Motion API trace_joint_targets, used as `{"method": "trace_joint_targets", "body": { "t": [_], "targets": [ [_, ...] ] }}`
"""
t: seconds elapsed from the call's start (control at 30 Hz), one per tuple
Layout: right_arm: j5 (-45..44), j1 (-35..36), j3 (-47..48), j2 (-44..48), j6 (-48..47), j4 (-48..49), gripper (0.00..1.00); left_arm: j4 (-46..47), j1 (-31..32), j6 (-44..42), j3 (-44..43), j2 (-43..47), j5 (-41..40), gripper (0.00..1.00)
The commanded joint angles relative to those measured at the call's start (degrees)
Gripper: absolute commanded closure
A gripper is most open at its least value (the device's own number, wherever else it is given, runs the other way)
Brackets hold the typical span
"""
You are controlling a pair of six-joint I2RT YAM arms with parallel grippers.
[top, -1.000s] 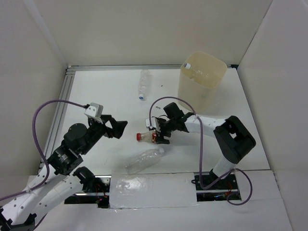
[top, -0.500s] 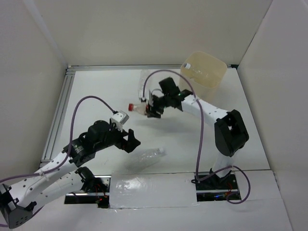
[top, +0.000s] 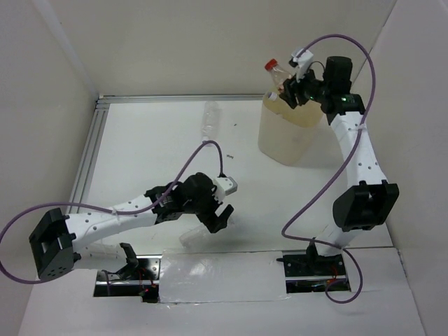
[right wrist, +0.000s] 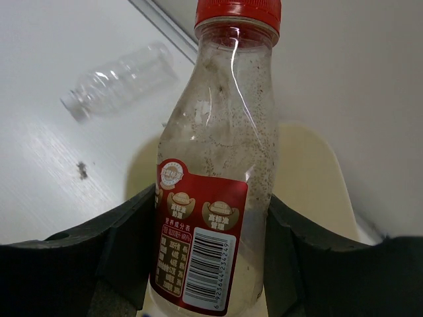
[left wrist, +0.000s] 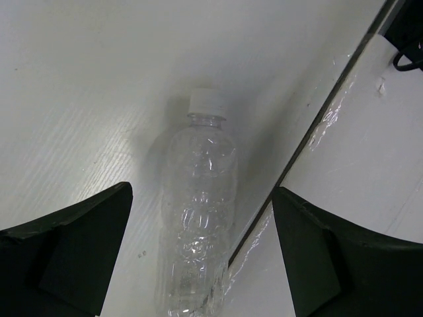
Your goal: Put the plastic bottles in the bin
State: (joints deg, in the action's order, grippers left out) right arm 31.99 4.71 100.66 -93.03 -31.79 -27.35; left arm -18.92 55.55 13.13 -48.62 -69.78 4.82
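Because these empty bottles look thin, light and slick, I judge a gentle grip across the mid-body safest. The left gripper (top: 218,218) hangs with its jaws wide apart over a clear white-capped bottle (left wrist: 200,198) lying at the table's (top: 140,154) near edge. A second clear bottle (top: 209,120) lies near the far edge. The right gripper (top: 288,89) is clamped on the red-capped bottle (right wrist: 218,165), upright above the bin (top: 280,136). Four bottles show, and one bin.

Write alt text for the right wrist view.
The right hand grips a clear red-capped bottle with a red label, above the cream bin. A second clear bottle lies on the white table beyond.
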Motion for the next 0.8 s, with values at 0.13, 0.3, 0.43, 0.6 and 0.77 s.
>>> {"method": "trace_joint_targets", "body": {
  "t": [0.13, 0.3, 0.43, 0.6, 0.77],
  "targets": [
    [2.9, -9.9, -1.5, -0.7, -2.1, -10.9, 0.4, -0.5, 2.5, -4.2, -3.1, -5.5, -2.3, 0.0],
    [8.3, -14.6, -3.8, 2.1, -0.8, -8.3, 0.01, -2.2, 3.1, -5.5, -3.1, -9.7, -3.6, 0.0],
    [18.2, -21.9, -7.7, 7.1, 2.2, -3.1, 0.01, -3.4, 5.2, -6.0, -3.6, -13.8, -3.6, 0.0],
    [34.8, -29.7, -15.0, 13.6, 3.3, 3.8, 0.01, -4.0, 6.3, -6.0, -4.1, -19.0, -5.3, 0.0],
    [39.0, -31.7, -17.3, 17.3, -2.5, 0.1, 0.01, -6.2, 6.3, -4.7, -7.6, -21.8, -7.5, 0.38]
  ]
}}
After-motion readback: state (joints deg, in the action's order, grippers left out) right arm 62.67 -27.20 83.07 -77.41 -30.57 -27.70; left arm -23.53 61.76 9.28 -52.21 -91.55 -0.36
